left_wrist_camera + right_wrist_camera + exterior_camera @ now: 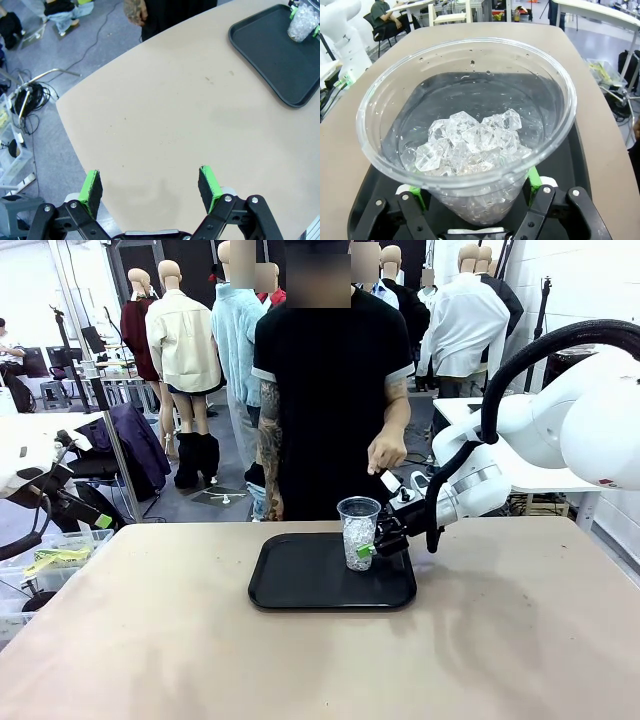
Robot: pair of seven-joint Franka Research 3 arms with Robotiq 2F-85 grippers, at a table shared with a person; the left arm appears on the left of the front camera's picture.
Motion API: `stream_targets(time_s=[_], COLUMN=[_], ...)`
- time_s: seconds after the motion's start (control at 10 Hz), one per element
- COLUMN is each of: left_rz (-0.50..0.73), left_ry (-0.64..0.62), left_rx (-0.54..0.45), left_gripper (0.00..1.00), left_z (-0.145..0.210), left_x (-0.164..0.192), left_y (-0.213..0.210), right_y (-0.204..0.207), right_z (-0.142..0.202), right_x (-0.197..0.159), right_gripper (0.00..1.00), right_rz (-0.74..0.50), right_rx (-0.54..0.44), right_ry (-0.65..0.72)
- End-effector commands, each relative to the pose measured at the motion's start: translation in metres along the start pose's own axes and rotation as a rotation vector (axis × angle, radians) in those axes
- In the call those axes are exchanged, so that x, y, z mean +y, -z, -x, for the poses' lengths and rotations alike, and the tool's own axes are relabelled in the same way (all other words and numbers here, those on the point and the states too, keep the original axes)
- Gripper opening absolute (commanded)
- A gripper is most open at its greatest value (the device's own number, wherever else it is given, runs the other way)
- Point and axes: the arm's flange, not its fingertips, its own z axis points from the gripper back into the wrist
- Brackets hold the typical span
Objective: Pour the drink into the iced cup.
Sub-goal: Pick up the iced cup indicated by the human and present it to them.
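Note:
The iced cup, clear plastic and about three quarters full of white ice cubes, stands upright at the far right of the black tray. My right gripper reaches it from the right, low on its wall. In the right wrist view the cup sits between the fingers, whose green pads press its sides. My left gripper hangs open over the bare tabletop near the table's edge, far from the tray and the cup. The drink is out of view.
A person in a black shirt stands at the far side of the table, one hand hanging just above and behind my right gripper. The tan tabletop lies bare around the tray. Cables and bins lie on the floor beyond the table's left edge.

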Motion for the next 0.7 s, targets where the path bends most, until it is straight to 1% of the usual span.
stream_targets(time_s=[0.0,0.5,0.6], left_rz=[-0.003,-0.003,-0.003], left_ry=[0.002,0.002,0.002], left_rx=[0.001,0.001,0.001], left_gripper=[1.00,1.00,1.00], left_z=[0.0003,0.0003,0.0003], left_x=[0.0014,0.0014,0.0014], left_y=[-0.0016,-0.0016,-0.0016], right_y=[-0.0016,-0.0002,-0.0005], right_z=[-0.0008,-0.0015,-0.0016], right_x=[-0.0043,-0.0071,-0.0069], right_gripper=[0.84,0.84,0.71], right_rz=[-0.013,-0.010,-0.004], right_rx=[0.016,0.015,0.016], right_ry=[-0.001,0.002,0.001])
